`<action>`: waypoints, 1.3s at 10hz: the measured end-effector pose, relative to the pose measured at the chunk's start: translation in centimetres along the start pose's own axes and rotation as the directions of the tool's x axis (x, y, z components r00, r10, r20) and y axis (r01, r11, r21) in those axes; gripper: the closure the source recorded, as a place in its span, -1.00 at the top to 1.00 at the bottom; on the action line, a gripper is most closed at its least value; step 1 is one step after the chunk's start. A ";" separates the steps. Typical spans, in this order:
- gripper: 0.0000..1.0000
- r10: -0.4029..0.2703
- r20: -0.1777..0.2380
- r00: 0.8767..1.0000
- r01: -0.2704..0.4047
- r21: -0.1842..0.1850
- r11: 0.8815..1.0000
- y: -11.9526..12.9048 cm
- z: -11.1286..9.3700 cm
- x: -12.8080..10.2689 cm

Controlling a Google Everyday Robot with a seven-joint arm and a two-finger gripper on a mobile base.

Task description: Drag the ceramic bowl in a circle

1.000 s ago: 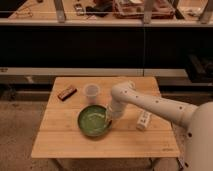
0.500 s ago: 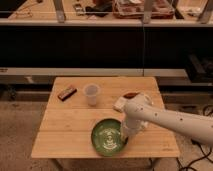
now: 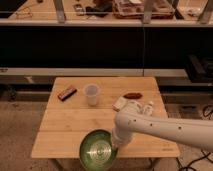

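Ceramic bowl [image 3: 97, 151] at counter [image 3: 60, 135] front edge, partly overhanging. Pincer [image 3: 116, 143] at bowl rim, arm side; closed. White arm [image 3: 165, 127] above counter. Farther back: translucent cup [image 3: 91, 94], brown bar [image 3: 67, 93].

light wooden slatted table [image 3: 70, 131] | translucent plastic cup [image 3: 91, 94] upright, back centre | brown rectangular bar [image 3: 66, 93] back-left | reddish-brown oblong packet [image 3: 132, 95] back-right | flat white packet [image 3: 120, 104] near it

Seemingly tool [image 3: 115, 145] at ceramic bowl [image 3: 97, 151] rim
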 end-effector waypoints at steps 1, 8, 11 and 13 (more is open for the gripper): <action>-1.00 -0.028 -0.005 1.000 0.028 0.012 1.000 -1.8 -0.1 0.5; -1.00 0.113 0.011 0.994 -0.113 0.133 0.985 -5.7 0.8 12.9; -1.00 0.259 0.031 0.965 -0.261 0.121 0.958 0.2 0.7 16.4; -1.00 0.359 0.045 0.932 -0.362 0.117 0.925 5.9 0.7 15.4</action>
